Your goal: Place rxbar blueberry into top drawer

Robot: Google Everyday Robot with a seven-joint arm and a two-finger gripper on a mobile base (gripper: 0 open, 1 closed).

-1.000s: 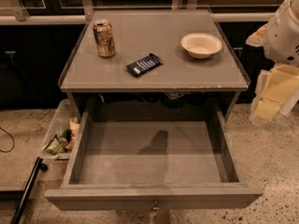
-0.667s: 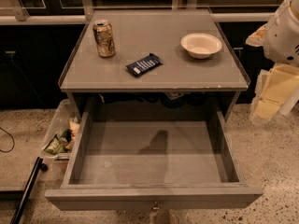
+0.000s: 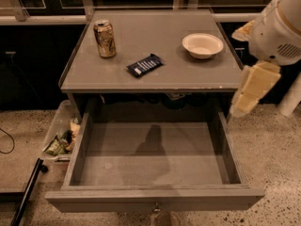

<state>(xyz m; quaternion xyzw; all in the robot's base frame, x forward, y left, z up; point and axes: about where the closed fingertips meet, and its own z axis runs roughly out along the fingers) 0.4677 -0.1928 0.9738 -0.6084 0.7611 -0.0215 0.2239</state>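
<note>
The rxbar blueberry [image 3: 145,65], a flat dark navy bar with white lettering, lies on the grey cabinet top [image 3: 155,29] near its front edge, left of centre. The top drawer [image 3: 155,199] is pulled out wide below it and its inside is empty; a small metal knob sits at the centre of its front panel. My gripper [image 3: 251,93], with cream pads, hangs at the right, beside the cabinet's front right corner and above the drawer's right wall. It holds nothing that I can see and is well apart from the bar.
A gold drink can [image 3: 104,38] stands at the back left of the top. A white bowl [image 3: 202,45] sits at the right. A clear plastic bin [image 3: 59,128] with wrappers lies on the floor left of the drawer, and a black pole [image 3: 28,192] lies near it.
My gripper has shifted slightly to the left, towards the cabinet's right corner. The bar, can, bowl and drawer have not moved.
</note>
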